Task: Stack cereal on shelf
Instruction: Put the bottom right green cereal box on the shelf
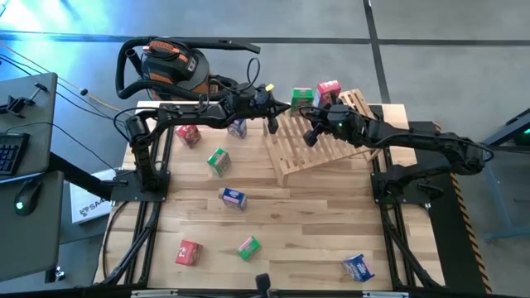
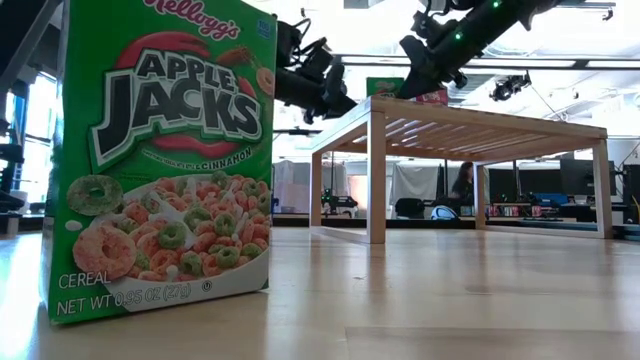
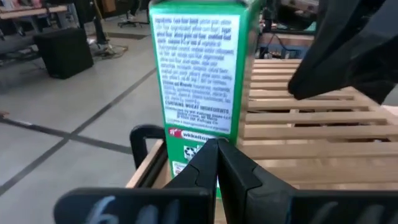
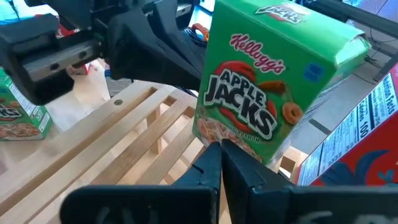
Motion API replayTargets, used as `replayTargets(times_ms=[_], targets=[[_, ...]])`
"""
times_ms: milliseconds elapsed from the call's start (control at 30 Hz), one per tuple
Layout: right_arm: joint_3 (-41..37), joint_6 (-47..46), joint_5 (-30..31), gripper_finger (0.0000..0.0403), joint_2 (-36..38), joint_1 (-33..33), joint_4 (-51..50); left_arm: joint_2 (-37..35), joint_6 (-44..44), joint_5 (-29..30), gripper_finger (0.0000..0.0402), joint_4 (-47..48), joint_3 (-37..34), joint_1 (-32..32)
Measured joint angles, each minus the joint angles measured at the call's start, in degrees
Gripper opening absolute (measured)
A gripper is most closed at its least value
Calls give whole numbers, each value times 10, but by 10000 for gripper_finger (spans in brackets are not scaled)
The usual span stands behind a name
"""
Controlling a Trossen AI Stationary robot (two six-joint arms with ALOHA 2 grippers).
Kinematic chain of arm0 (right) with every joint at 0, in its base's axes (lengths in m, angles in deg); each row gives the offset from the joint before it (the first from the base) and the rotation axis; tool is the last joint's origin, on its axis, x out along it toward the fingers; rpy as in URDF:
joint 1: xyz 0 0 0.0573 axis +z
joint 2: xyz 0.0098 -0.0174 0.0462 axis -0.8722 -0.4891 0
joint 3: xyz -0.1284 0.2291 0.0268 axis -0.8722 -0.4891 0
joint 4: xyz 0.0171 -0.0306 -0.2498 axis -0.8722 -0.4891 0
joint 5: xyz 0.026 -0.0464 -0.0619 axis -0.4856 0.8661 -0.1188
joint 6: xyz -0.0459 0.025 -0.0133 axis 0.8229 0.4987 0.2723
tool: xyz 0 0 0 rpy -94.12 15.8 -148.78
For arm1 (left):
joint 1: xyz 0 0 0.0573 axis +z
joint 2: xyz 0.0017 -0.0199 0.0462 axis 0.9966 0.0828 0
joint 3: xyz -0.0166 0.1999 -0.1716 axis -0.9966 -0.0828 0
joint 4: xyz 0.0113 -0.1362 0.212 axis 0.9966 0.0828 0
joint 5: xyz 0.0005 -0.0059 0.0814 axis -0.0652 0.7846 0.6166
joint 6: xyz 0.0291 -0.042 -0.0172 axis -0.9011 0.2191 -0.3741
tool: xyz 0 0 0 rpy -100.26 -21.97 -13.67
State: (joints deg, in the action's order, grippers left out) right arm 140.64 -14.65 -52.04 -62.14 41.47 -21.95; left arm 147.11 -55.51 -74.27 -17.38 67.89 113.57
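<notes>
The cereal boxes are small and made of thin card, so they are surely light, a bit stiff, and easy to dent or tip over if pushed hard. The best place to hold one looks like its two flat wide sides, near the middle, with a soft squeeze. The shelf [image 1: 319, 142] is a tilted rack of wooden slats at the far right of the table. A green box [image 1: 301, 98] and a red box [image 1: 328, 91] already stand at its far edge, side by side. The other boxes lie spread over the table: a red one [image 1: 189, 136], a blue one [image 1: 238, 128] and a green one [image 1: 219, 161] on the left, a blue one [image 1: 233, 197] in the middle, and a red one [image 1: 189, 252], a green one [image 1: 248, 247] and a blue one [image 1: 358, 266] along the near side. The left gripper [image 3: 216, 163] is up over the far left edge of the shelf, right in front of the green box there. Its fingers are pressed shut and hold nothing. The right gripper [image 4: 221, 162] is over the shelf too, close to the same green box. Its fingers are also shut tight and empty.
</notes>
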Motion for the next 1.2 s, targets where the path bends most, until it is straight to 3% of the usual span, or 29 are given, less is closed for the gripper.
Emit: replayTargets(times_ms=[1200], targets=[[0,0,0,0,0,10,7,1,15,-6,0,-40,6,-5]])
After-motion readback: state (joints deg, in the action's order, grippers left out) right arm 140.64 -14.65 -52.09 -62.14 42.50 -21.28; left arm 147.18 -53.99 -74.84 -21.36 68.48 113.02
